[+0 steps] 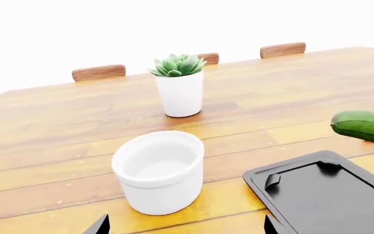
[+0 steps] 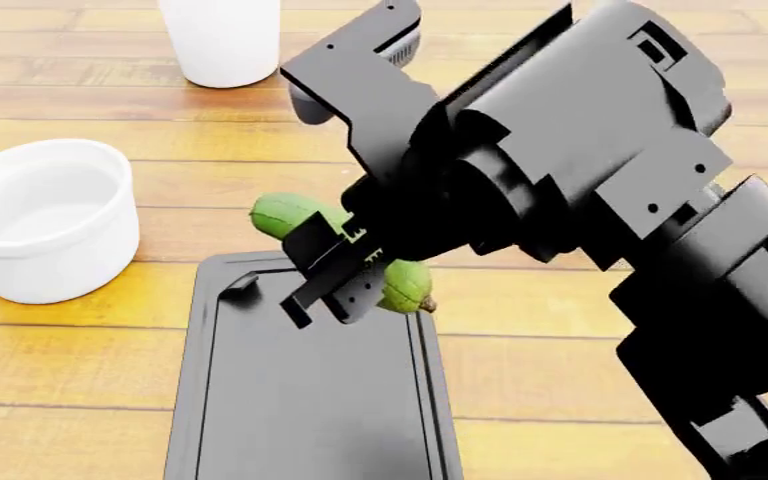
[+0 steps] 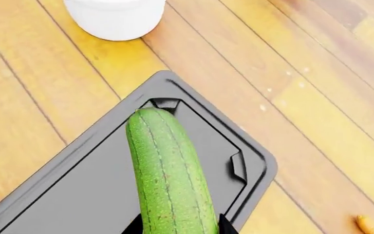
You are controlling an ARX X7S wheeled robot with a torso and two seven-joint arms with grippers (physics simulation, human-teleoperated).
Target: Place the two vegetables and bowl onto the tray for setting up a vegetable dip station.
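Note:
My right gripper [image 3: 179, 227] is shut on the green cucumber [image 3: 167, 170] and holds it above the far end of the black tray [image 3: 76, 195]. In the head view the gripper [image 2: 344, 282] grips the cucumber [image 2: 288, 215] over the tray [image 2: 311, 400]. The white bowl [image 2: 44, 215] stands on the table left of the tray. My left gripper [image 1: 185, 229] is open and empty, just in front of the bowl [image 1: 161, 168]; the tray [image 1: 330, 192] and cucumber [image 1: 367, 126] show beside it. An orange carrot tip [image 3: 367, 225] lies on the table beyond the tray's edge.
A white pot with a green succulent [image 1: 180, 87] stands behind the bowl; it also shows in the head view [image 2: 220, 40]. Wooden chair backs [image 1: 98, 72] line the table's far edge. My right arm fills much of the head view.

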